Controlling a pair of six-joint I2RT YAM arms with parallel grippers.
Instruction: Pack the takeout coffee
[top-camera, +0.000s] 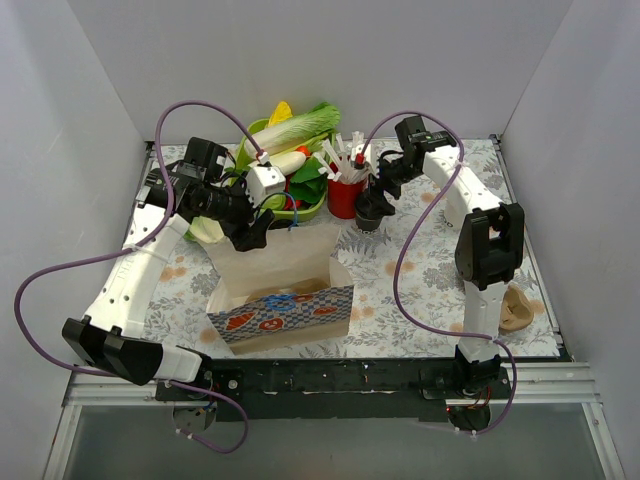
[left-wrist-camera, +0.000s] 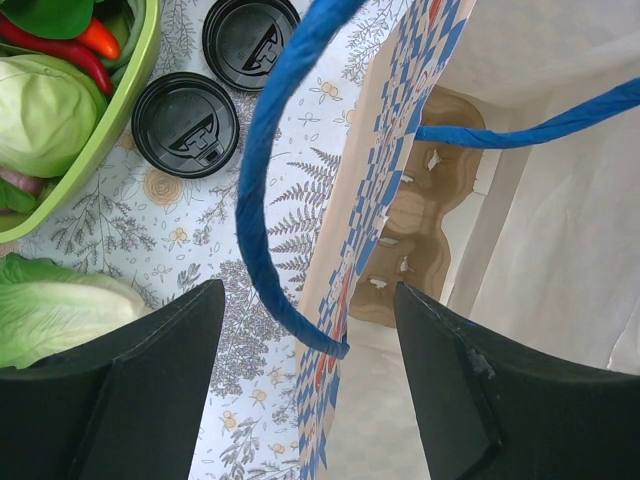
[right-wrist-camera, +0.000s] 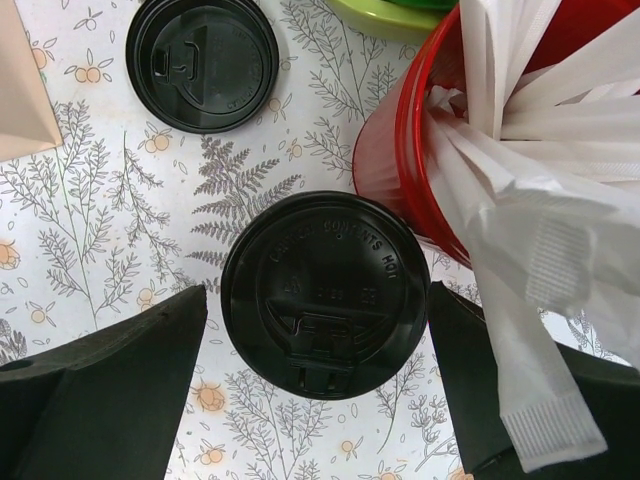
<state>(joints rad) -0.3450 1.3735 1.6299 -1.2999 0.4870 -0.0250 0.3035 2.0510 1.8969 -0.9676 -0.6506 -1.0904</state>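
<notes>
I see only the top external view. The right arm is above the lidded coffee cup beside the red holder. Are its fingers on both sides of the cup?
Observer: Yes. In the right wrist view the right fingers stand open, one on each side of the takeout coffee. I cannot tell whether they touch it.
Operator: Is something in the way there?
Observer: The red straw holder sits very close to the cup, and its wrapped straws hang over toward one finger.
Operator: And inside the bag?
Observer: The left wrist view shows a cardboard cup carrier at the bottom of the paper bag.
</notes>
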